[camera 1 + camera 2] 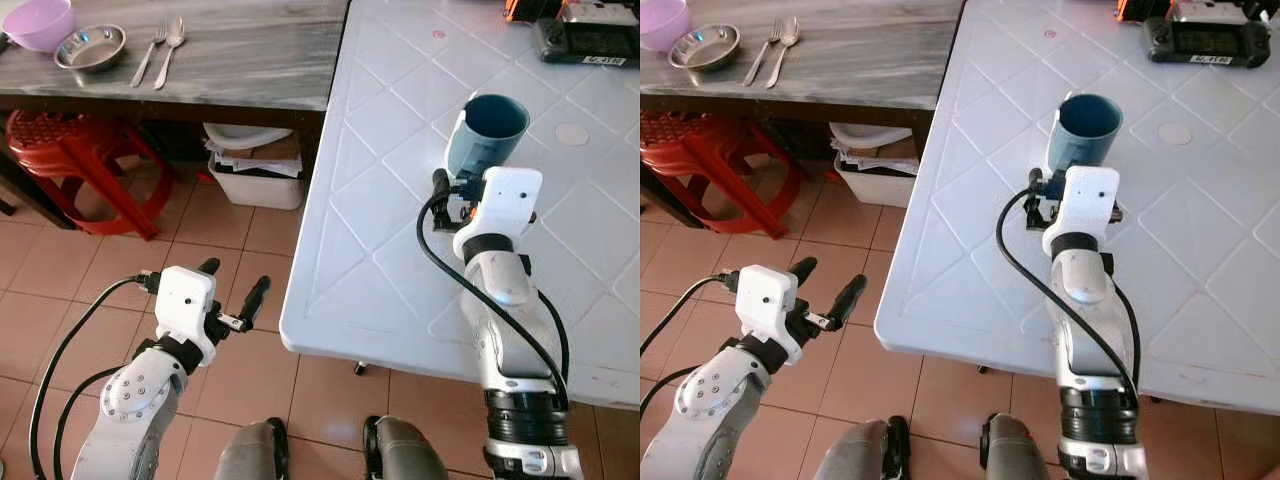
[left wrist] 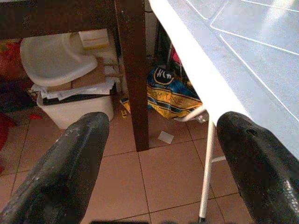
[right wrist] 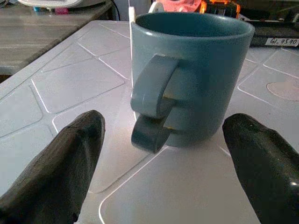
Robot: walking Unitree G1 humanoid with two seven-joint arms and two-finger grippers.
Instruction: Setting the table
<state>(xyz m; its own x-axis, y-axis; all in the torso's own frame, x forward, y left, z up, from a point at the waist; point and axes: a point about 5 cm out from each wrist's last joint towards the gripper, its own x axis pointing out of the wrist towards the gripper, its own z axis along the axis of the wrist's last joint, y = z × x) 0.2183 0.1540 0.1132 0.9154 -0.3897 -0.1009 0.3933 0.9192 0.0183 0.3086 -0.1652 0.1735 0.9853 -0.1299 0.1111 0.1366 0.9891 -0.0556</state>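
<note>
Blue mug (image 3: pixel 191 79) upright on white table (image 1: pixel 390 250), handle toward my right gripper (image 3: pixel 159 168), fingers spread, not touching; left gripper (image 1: pixel 232 292) open over floor tiles (image 1: pixel 240 240)

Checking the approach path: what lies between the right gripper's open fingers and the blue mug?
Nothing: in the right wrist view, bare white table lies between the right gripper and the blue mug, handle facing it.

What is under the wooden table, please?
A red stool and a white bin of papers with a white seat-like thing on top. The tabletop hides what lies further back.
</note>
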